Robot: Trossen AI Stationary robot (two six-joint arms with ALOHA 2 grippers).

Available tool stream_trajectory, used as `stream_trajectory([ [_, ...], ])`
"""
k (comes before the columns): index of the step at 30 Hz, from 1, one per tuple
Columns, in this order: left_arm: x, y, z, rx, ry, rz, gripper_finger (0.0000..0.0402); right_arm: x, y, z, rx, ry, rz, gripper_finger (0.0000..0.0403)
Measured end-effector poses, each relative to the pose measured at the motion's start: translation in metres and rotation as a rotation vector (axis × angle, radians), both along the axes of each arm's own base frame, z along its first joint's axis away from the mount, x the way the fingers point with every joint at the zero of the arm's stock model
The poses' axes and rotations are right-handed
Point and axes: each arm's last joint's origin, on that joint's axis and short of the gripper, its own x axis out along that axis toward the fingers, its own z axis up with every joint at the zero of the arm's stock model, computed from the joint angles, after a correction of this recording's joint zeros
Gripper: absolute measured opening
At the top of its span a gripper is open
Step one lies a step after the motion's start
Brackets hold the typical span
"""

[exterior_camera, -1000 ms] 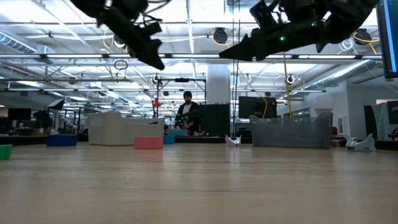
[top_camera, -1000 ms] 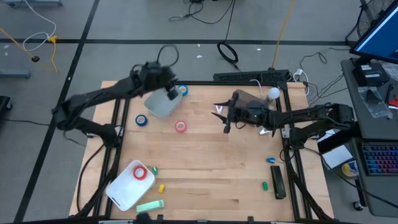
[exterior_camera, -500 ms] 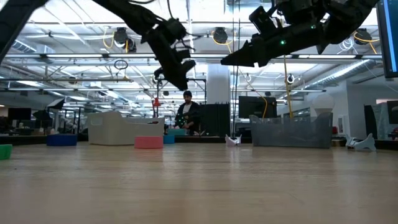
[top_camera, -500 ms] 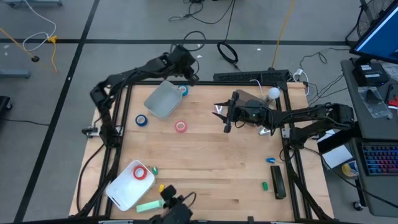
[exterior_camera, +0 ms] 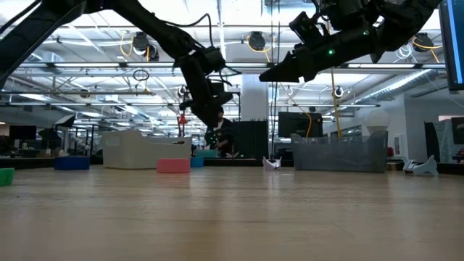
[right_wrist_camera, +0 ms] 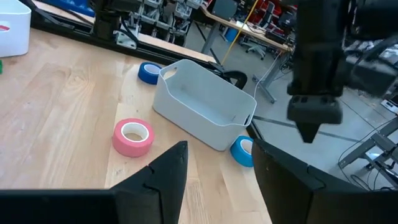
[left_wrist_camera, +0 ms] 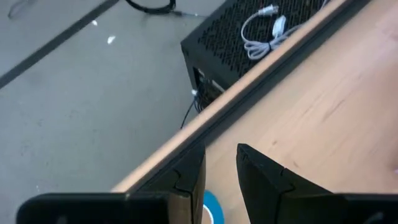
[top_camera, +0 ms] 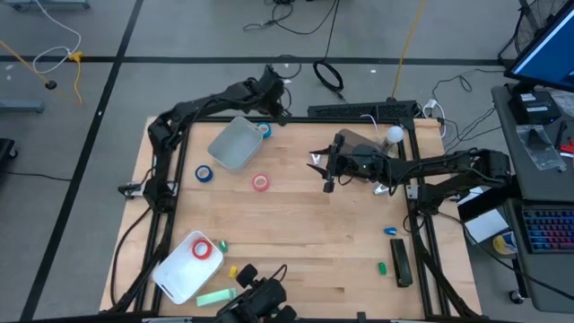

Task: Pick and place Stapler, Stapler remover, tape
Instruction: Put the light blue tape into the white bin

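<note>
In the high view the left gripper [top_camera: 276, 103] hangs over the table's far edge, open, just beyond the grey bin [top_camera: 235, 144] and the blue tape [top_camera: 263, 130] beside it. The left wrist view shows that blue tape [left_wrist_camera: 211, 208] low between the fingers, untouched. The right gripper [top_camera: 320, 170] hovers open mid-table, facing the bin [right_wrist_camera: 199, 106]. A pink-red tape [top_camera: 261, 183] and a second blue tape [top_camera: 204, 173] lie flat on the wood. Another red tape [top_camera: 201, 249] lies in the white tray [top_camera: 175, 278]. A black stapler [top_camera: 401, 263] lies near the right edge.
Small green, yellow and blue pieces [top_camera: 221, 244] [top_camera: 391, 231] lie near the tray and the stapler. A dark object [top_camera: 260, 296] sits at the near edge. A black box with a white cable [left_wrist_camera: 261, 37] stands beyond the far edge. Bare wood lies in the middle [top_camera: 314, 242].
The left arm has swung from above the grey bin toward the far edge and rightward, and its gripper has come lower. The right arm has kept still. A dark object has appeared at the table's near edge.
</note>
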Motion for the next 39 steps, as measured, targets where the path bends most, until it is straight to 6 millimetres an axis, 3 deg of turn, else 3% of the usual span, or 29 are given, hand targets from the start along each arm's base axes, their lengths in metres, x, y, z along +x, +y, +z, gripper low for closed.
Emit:
stream_trajectory([
  [9, 0.019, -0.012, -0.029, -0.026, 0.067, -0.036, 0.0092, 0.0, 0.0, 0.0, 0.001, -0.001, 0.002, 0.0171],
  [29, 0.039, -0.039, -0.058, 0.031, 0.183, 0.148, 0.0092, 0.0, 0.001, 0.0, 0.002, 0.003, 0.005, 0.0171],
  [39, 0.038, -0.04, -0.066, 0.03, 0.212, 0.213, 0.0092, 0.0, 0.001, -0.001, 0.01, 0.007, 0.004, 0.0171],
])
